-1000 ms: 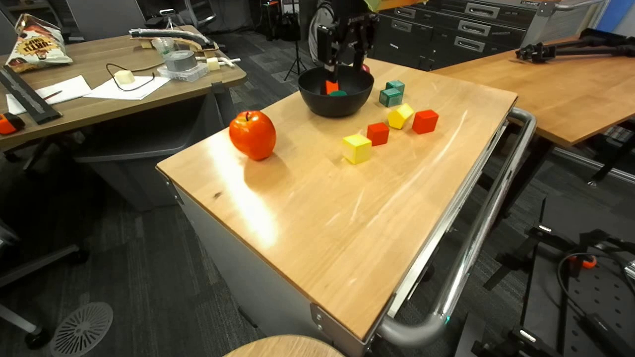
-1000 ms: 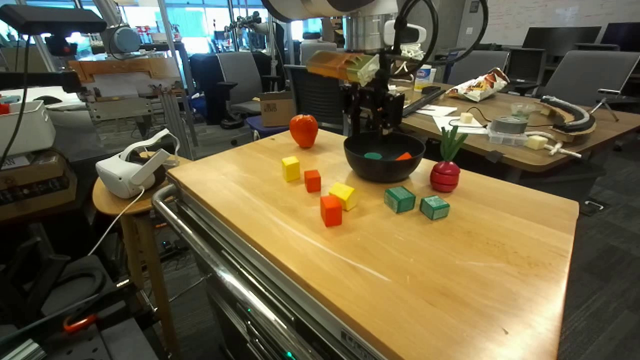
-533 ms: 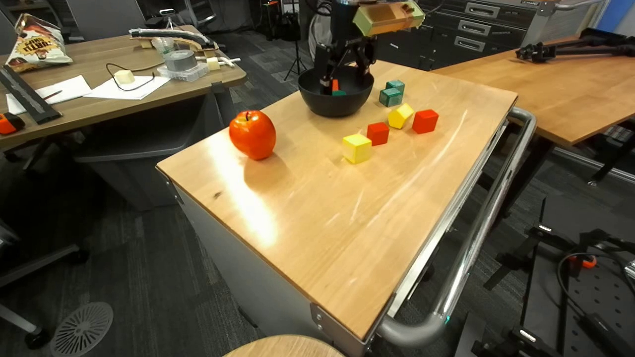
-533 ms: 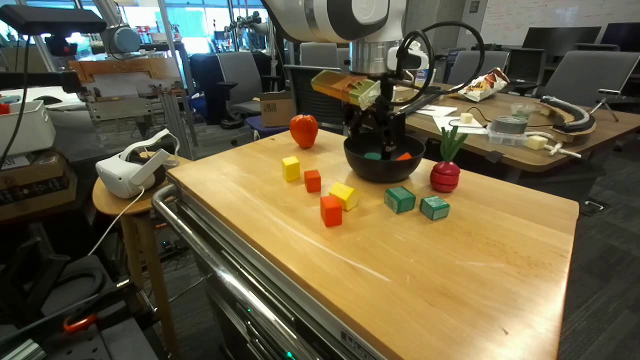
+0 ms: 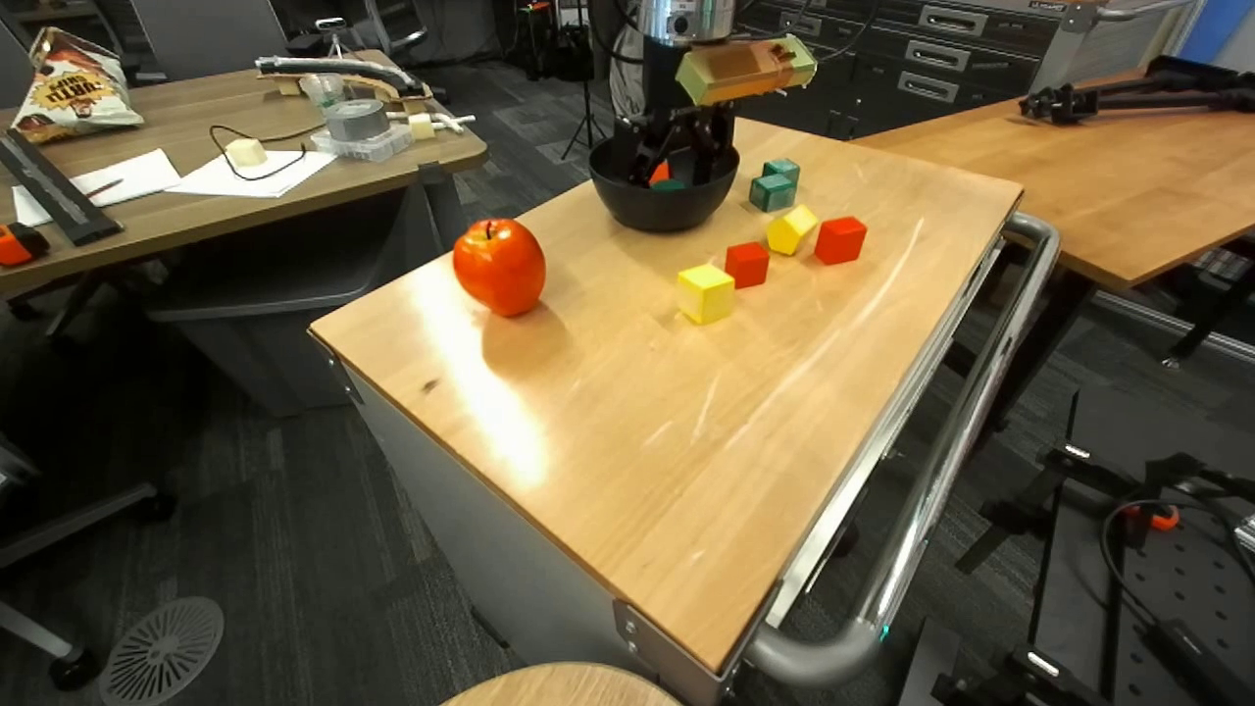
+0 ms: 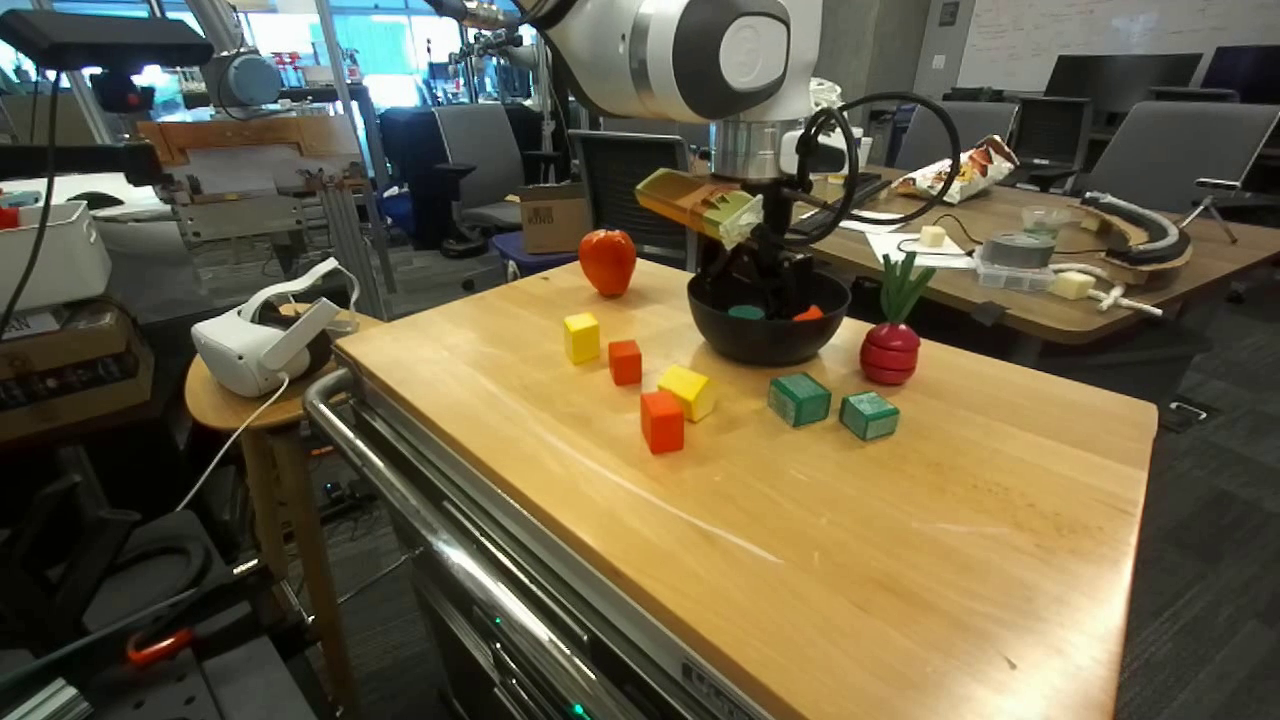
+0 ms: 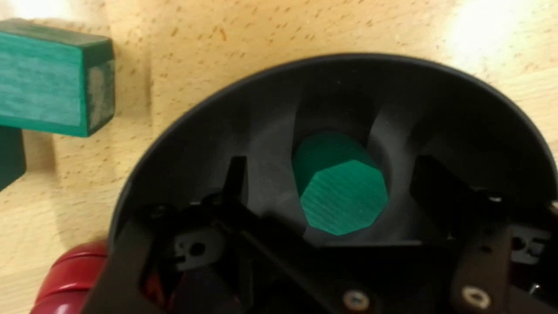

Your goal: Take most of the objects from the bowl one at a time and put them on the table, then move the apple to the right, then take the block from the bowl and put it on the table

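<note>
My gripper (image 7: 330, 176) reaches down into the black bowl (image 6: 768, 347) with its jaws wide apart. Between its fingers stands a green many-sided block (image 7: 344, 198), seen from above in the wrist view, with a gap on either side. A red block (image 5: 660, 174) also lies in the bowl, partly hidden by the fingers in both exterior views. On the table (image 5: 608, 422) are two yellow blocks (image 6: 581, 338) (image 6: 686, 391), two red blocks (image 6: 625, 362) (image 6: 662, 421) and two green blocks (image 6: 799, 398) (image 6: 869, 414). The apple (image 5: 499, 267) sits apart near a table edge.
A red toy vegetable with green leaves (image 6: 889, 352) stands close beside the bowl, its red body (image 7: 72, 279) at lower left in the wrist view. A metal rail (image 5: 941, 490) runs along one table edge. A cluttered desk (image 5: 225, 216) is nearby.
The arm has come down over the last second, bringing the gripper from the upper part of the bowl deeper into it. The blocks on the table and the apple have not moved.
</note>
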Robot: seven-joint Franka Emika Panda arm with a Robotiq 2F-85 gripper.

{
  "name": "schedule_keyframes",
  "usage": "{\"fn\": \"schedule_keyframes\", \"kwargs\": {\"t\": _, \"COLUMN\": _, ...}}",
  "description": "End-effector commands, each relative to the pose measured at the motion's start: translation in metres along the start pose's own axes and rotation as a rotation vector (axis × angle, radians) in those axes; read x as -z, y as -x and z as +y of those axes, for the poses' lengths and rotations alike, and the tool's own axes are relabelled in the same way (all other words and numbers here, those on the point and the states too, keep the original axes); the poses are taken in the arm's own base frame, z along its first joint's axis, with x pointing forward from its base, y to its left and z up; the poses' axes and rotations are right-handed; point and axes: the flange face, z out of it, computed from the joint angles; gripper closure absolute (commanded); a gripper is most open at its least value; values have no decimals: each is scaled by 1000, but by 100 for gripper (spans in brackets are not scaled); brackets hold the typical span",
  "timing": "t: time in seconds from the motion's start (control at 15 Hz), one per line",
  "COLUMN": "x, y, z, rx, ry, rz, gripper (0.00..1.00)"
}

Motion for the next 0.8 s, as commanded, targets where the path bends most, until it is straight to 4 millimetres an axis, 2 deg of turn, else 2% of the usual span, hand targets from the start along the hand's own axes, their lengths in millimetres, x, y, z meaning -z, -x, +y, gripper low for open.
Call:
{"fn": "schedule_keyframes", "kwargs": {"t": 0.0, "x": 4, "y": -9, "z": 1, "rx": -33, "ry": -10, "rz": 24, "gripper": 38}}
{"fn": "schedule_keyframes", "kwargs": {"t": 0.33, "x": 11, "y": -8, "z": 10, "rx": -70, "ry": -44, "rz": 47, "gripper": 77}}
{"fn": "schedule_keyframes", "kwargs": {"t": 0.4, "x": 13, "y": -8, "z": 12, "rx": -81, "ry": -56, "rz": 59, "gripper": 81}}
{"fn": "schedule_keyframes", "kwargs": {"t": 0.53, "x": 21, "y": -6, "z": 20, "rx": -110, "ry": -92, "rz": 89, "gripper": 81}}
{"fn": "schedule_keyframes", "kwargs": {"t": 0.73, "x": 43, "y": 7, "z": 32, "rx": -138, "ry": -155, "rz": 167, "gripper": 81}}
